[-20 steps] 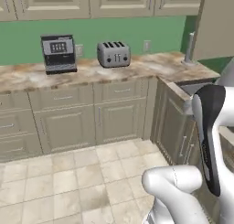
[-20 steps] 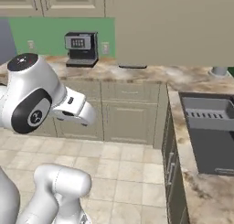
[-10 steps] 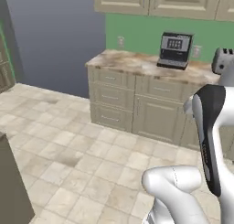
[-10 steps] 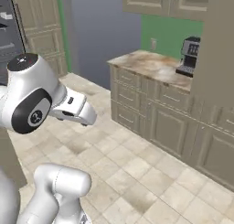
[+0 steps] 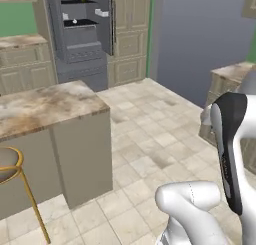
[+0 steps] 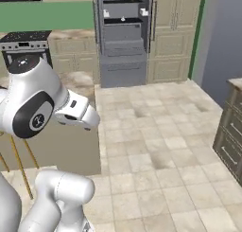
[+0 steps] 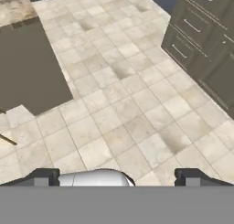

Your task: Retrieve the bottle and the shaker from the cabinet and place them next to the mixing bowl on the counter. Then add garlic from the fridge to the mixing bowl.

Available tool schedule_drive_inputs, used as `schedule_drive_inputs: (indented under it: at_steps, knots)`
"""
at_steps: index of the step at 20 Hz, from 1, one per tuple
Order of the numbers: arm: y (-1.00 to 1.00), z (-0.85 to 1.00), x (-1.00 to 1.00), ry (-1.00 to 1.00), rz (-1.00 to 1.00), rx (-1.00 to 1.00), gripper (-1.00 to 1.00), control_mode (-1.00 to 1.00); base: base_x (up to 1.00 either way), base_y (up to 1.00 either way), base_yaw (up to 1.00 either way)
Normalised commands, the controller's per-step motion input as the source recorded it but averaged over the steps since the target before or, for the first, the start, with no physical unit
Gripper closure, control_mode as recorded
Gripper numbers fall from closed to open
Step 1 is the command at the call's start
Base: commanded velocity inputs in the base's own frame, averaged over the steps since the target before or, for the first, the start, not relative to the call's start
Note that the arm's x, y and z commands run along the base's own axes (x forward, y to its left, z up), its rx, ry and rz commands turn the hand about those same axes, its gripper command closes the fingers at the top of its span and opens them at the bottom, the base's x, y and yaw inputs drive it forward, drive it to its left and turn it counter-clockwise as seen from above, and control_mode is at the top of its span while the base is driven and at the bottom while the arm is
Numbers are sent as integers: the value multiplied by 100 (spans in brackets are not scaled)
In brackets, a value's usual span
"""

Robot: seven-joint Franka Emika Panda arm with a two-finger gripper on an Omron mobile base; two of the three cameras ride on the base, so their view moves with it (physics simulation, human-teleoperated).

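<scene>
The gripper (image 7: 117, 176) was wide open and held nothing. Its two dark fingertips (image 7: 43, 176) stood far apart over the pale tiled floor (image 7: 123, 104).

The fridge (image 5: 82, 34) stood at the far side of the room with its door open. In the right base view the same fridge (image 6: 124, 34) showed white bins on its inner shelves. A tiny pale thing sat on one shelf, too small to tell what it was.

A counter (image 5: 45, 106) of brown marbled stone stood on the left, near the arm. A stool with thin gold legs (image 5: 20, 184) stood just beside it. Beige cabinets (image 5: 127, 36) stood next to the fridge.
</scene>
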Motion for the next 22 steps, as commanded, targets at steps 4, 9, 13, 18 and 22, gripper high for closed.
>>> schedule_drive_inputs:
  at_steps: [4,9,13,18,22]
  knots:
    - [0,0,0,0,0,0,-100,100,74,-32,48]
    - [0,0,0,0,0,0,-100,100,100,-70,16]
    - [0,0,0,0,0,0,-100,100,100,-75,10]
    - [0,0,0,0,0,0,-100,100,100,-47,15]
    - [0,0,0,0,0,0,-100,100,100,-34,26]
